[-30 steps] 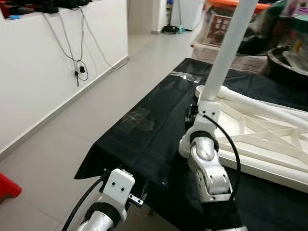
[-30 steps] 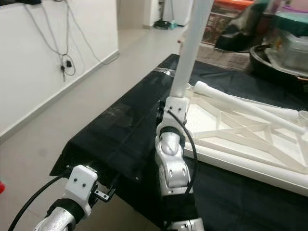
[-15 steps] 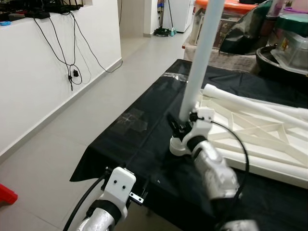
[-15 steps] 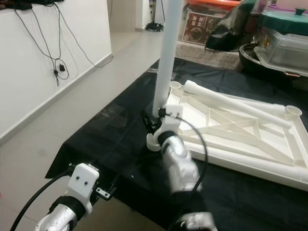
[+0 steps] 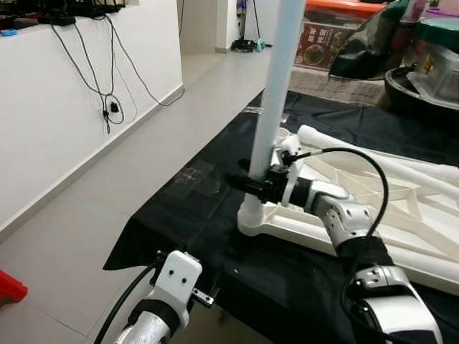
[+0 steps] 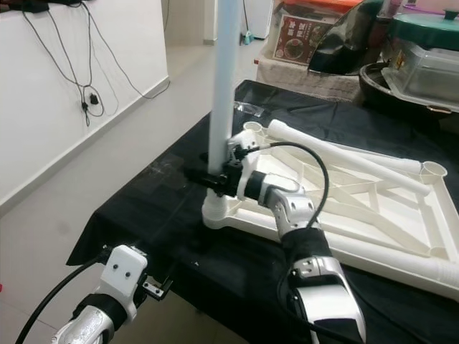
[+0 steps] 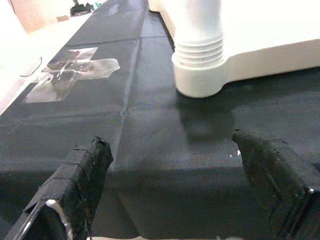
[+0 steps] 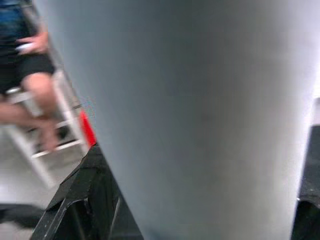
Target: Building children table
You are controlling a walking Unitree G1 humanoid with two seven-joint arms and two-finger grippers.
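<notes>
A long white table leg stands nearly upright, its threaded foot in the near-left corner socket of the upturned white tabletop. My right gripper is shut on the leg a little above the socket; in the right wrist view the leg sits between the black fingers. My left gripper hangs open at the table's near edge, its fingers apart, facing the socket from a short way off.
Black cloth with a tape patch covers the table. A second leg lies on the tabletop. Boxes and a pot crowd the back. White wall with cables on the left. A seated person on a white stool.
The leg has gone from leaning to the right to nearly upright in the corner socket. My right forearm has swung out to the right, still gripping it. The left arm has stayed put.
</notes>
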